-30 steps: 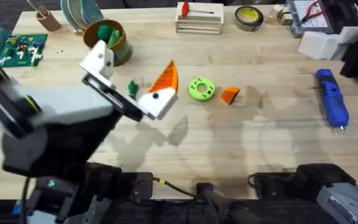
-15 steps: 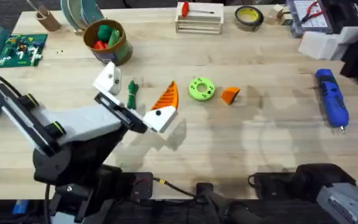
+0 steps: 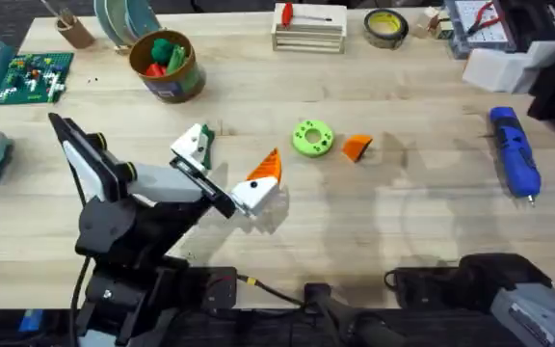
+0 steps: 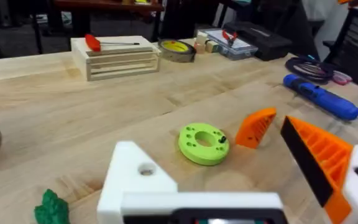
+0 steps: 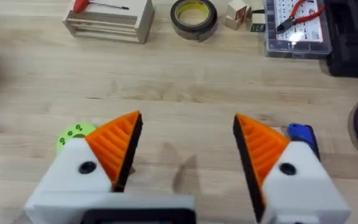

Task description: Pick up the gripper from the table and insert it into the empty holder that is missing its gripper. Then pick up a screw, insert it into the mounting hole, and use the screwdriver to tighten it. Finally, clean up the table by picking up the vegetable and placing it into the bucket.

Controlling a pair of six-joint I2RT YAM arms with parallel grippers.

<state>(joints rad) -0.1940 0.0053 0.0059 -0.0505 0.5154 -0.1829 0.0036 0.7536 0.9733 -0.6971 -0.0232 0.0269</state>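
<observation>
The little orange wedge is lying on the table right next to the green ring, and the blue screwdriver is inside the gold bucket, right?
Not quite. The orange wedge does lie on the table beside the green ring, but the blue screwdriver lies on the table too, far from the gold bucket. The overhead view shows it.

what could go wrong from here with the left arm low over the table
The left gripper is missing an orange pad: one white holder is bare, so its grip may be uneven and could slip. The loose orange gripper piece lies right beside the green disc, so a reach for it might nudge the disc. The vegetable sits close by the bare holder, where a low pass could knock it aside.
</observation>
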